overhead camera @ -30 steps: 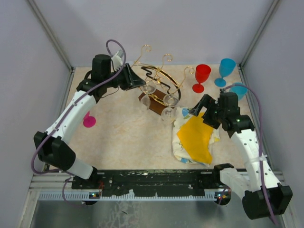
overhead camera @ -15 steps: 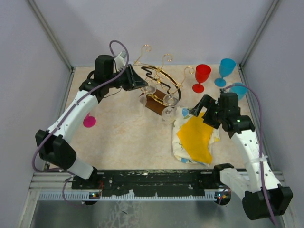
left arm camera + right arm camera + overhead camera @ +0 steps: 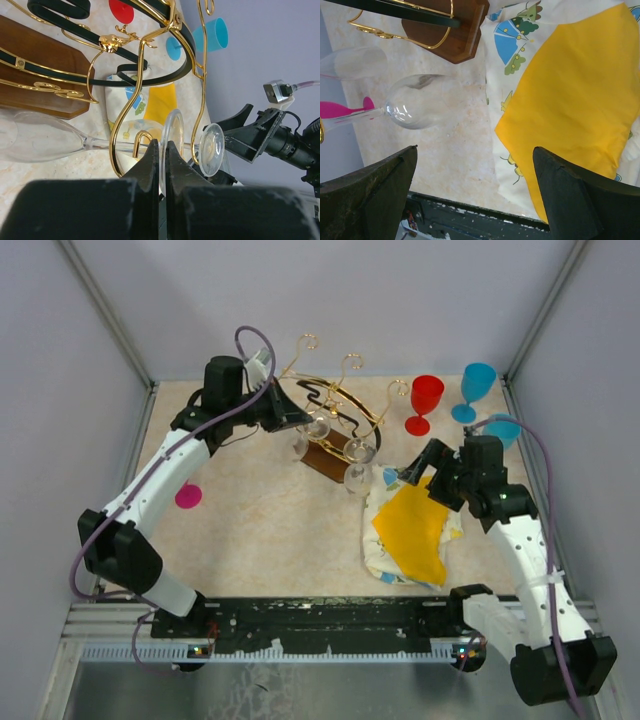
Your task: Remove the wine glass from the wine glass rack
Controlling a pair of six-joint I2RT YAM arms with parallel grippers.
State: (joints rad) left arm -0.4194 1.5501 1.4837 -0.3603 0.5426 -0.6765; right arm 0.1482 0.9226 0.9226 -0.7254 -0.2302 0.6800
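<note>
One table (image 3: 270, 530) holds all we see. The rack (image 3: 322, 462) stands toward the back, gold wire on a wooden base. Just beside it lies the cloth (image 3: 410, 525), and our right gripper (image 3: 474, 149) hangs above it, spread wide. The wine glass (image 3: 45, 142) hangs in the rack, stem through a hook. Our left gripper (image 3: 161, 147) is clamped on its foot.

The gold wire wine glass rack on a wooden base (image 3: 330, 430) stands mid-table, a clear wine glass (image 3: 300, 446) hanging from it. A red plastic goblet (image 3: 424, 400) stands right of it, a patterned cloth (image 3: 412, 530) front-right, a pink plastic goblet (image 3: 187, 495) left.
</note>
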